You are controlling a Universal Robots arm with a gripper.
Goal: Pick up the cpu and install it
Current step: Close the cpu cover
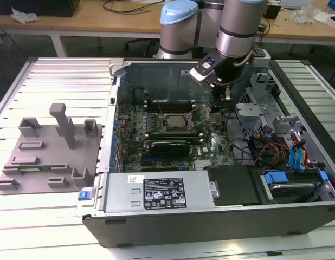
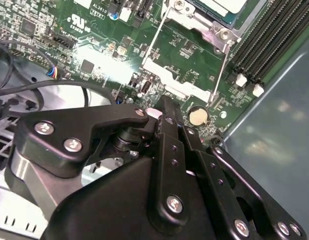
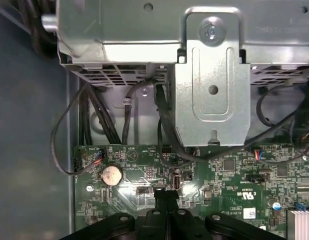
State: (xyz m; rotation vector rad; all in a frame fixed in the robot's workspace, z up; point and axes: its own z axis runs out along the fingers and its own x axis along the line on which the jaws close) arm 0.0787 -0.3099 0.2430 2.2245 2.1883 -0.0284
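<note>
**Open computer case (image 1: 211, 227) on a slatted white counter (image 1: 48, 216), seen with the arm (image 1: 238, 27) reaching into it.** The cpu (image 2: 222, 6), with its pale metal top, lies in the socket (image 1: 175, 122) near the middle of the motherboard (image 1: 213, 142). The hinged load plate (image 2: 179, 80) lies folded open beside the socket. In both wrist views the hand (image 3: 167, 194) hangs low over the board with its two fingers (image 2: 167, 112) pressed together and nothing visible between them. It is apart from the cpu, near the coin cell (image 3: 112, 175), and toward the board edge below a metal bracket (image 3: 212, 90). A grey fixture (image 1: 48, 151) rests on the counter toward its edge on the exterior view's left, just beside the case.
</note>
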